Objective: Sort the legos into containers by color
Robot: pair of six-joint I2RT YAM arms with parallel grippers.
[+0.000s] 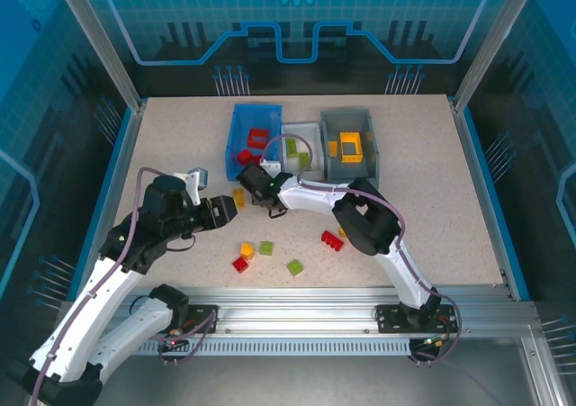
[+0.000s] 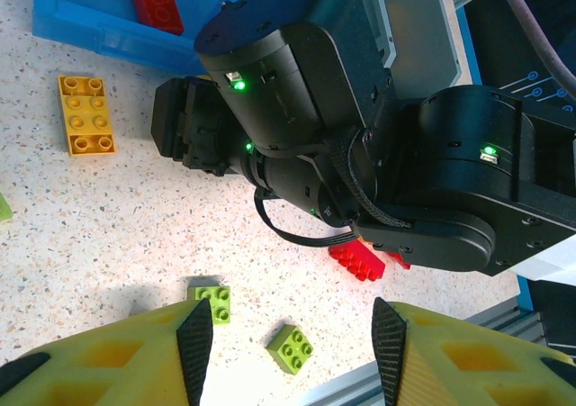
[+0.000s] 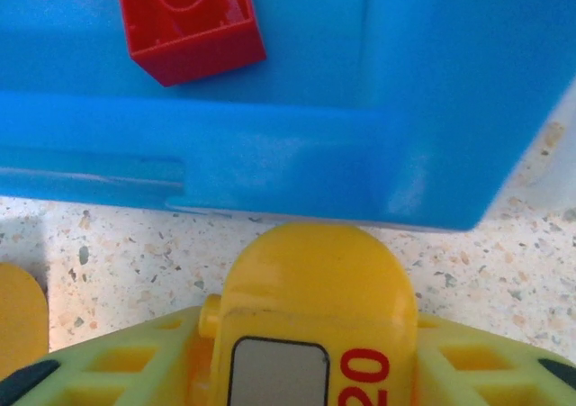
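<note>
While poised just beside blue bin (image 3: pixel 360 109), closes right pincer around yellow lego (image 3: pixel 315 280) (left pincer (image 2: pixel 292 334) half open, empty).

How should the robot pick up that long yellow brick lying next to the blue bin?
Grab the yellow brick across its narrow width, fingers on its two long flat sides, coming straight down from above. It lies flat, bumps up, with room on both long sides, and the blue bin sits just past one short end, so coming in sideways looks tighter.
</note>
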